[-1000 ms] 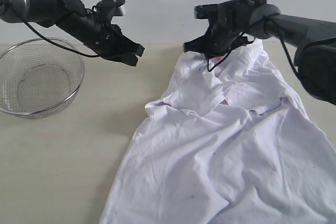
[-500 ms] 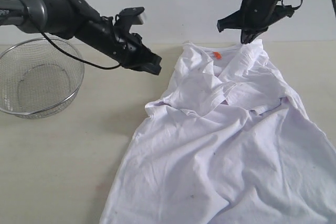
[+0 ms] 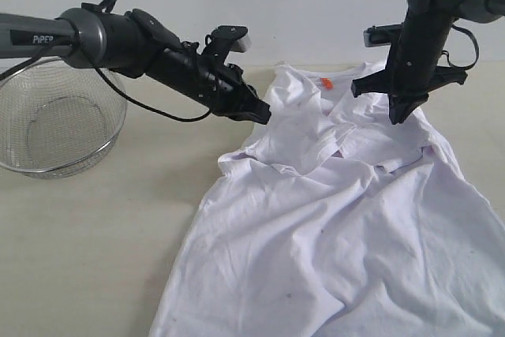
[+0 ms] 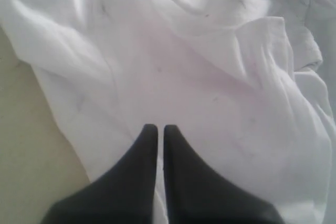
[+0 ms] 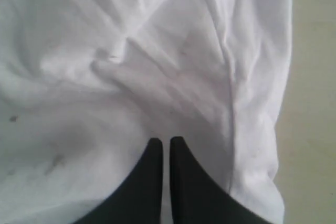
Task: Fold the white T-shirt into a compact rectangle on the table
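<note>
"What's moved?"

"Only the left arm has closed in on the collar end. The left claw [image 3: 259, 113] has come across from above the basket [image 3: 31, 124], and the right claw [image 3: 394, 116] has moved out to point at the far shoulder."

"Gripping anything?"

"No, both are clenched and empty. The white T-shirt [image 3: 331, 226] lies rumpled and unfolded on the tabletop [image 3: 102, 234]."

"So?"

"I'd say folding hasn't begun. They need to open before pinching the shoulders."
</note>
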{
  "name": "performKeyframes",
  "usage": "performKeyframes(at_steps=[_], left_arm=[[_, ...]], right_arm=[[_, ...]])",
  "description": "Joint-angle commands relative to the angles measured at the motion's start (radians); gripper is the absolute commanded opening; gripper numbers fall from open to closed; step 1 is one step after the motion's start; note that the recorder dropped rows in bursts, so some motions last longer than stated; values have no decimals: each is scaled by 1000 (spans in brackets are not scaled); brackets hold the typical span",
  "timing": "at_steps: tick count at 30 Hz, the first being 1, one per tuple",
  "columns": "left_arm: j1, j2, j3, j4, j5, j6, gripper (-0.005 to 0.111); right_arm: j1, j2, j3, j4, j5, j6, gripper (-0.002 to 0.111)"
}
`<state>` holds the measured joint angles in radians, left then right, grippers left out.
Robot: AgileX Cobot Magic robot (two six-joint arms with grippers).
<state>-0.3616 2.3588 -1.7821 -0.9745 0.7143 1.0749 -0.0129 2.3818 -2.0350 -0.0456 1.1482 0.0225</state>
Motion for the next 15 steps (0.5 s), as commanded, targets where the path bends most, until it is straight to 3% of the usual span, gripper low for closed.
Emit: performKeyframes(at_steps=[1, 10, 15], left_arm=[[-11, 58, -49, -52, 0, 6, 4], [-11, 134, -129, -101, 17, 3, 4], [-11, 156, -135, 0, -64, -94, 4]], right_arm=[[-3, -9, 3, 22, -15, -32, 0], [-3, -9, 3, 62, -12, -84, 0], [-3, -9, 3, 62, -5, -83, 0]])
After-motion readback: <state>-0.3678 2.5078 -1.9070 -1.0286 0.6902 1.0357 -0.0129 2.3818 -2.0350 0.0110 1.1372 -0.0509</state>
